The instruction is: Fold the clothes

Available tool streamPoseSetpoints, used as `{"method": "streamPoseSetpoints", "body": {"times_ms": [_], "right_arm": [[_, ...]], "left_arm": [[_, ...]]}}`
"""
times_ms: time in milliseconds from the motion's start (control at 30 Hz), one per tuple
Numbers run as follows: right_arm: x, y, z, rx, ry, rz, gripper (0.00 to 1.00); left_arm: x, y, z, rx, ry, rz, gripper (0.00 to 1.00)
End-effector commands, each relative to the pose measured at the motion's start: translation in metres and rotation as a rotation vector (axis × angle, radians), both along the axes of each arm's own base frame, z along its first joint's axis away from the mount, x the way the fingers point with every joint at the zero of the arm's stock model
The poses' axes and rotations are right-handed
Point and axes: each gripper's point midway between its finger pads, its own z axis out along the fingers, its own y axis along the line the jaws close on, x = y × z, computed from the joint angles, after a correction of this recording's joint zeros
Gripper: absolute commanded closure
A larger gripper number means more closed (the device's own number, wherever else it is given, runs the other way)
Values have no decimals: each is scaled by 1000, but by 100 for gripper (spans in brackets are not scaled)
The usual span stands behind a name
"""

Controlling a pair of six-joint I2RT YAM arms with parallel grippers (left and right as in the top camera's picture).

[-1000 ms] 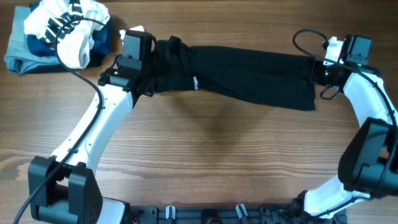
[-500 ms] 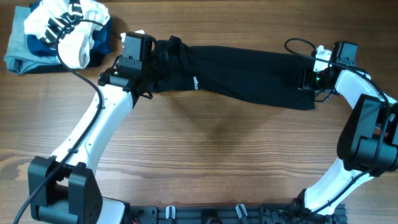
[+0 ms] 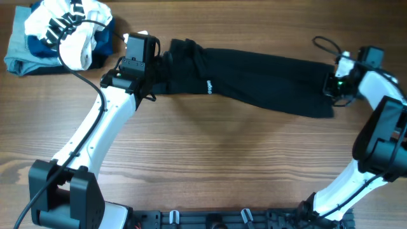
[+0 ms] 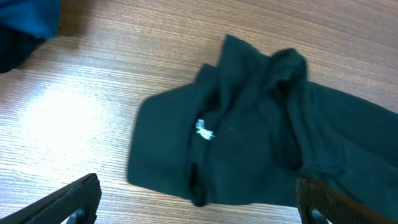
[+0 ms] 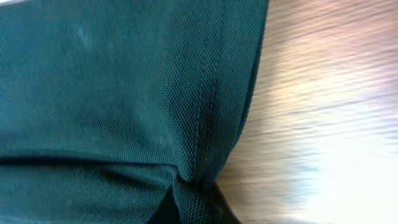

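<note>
The clothes, a black shirt (image 3: 254, 79), lie stretched in a long band across the far half of the table. White lettering (image 3: 208, 87) shows near the bunched left end. My left gripper (image 3: 154, 75) stands open above that end, its fingers either side of it. In the left wrist view the crumpled end (image 4: 249, 143) with its small white logo (image 4: 204, 129) lies ahead of the open gripper (image 4: 199, 208). My right gripper (image 3: 332, 86) is shut on the shirt's right edge. The right wrist view shows the hem (image 5: 124, 93) pinched into a fold at the gripper (image 5: 193, 199).
At the back left corner a white garment with black lettering (image 3: 70, 25) sits on folded navy and light-blue garments (image 3: 25, 54). A black cable (image 3: 82, 76) runs along the left arm. Wooden table (image 3: 222, 159) lies in front of the shirt.
My right gripper has closed on the shirt's right edge and drawn it to the right. The whole shirt slid right, away from the left gripper. The left arm has not moved.
</note>
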Motion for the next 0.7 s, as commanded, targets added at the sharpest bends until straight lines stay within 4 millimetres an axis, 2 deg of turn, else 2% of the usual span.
{"method": "streamPoseSetpoints", "body": {"times_ms": [0, 100, 300, 400, 667], "right_arm": [[7, -27, 19, -46, -19, -5, 96], [10, -22, 31, -44, -22, -1, 96], [15, 20, 68, -3, -64, 56, 96], [17, 43, 78, 10, -72, 86, 96], [32, 142, 85, 55, -90, 221, 96]], "left_arm": [[1, 0, 0, 6, 1, -17, 0], [1, 0, 0, 7, 2, -17, 0], [1, 0, 0, 9, 2, -19, 0], [0, 0, -1, 9, 5, -19, 0], [-3, 2, -3, 16, 19, -17, 0]]}}
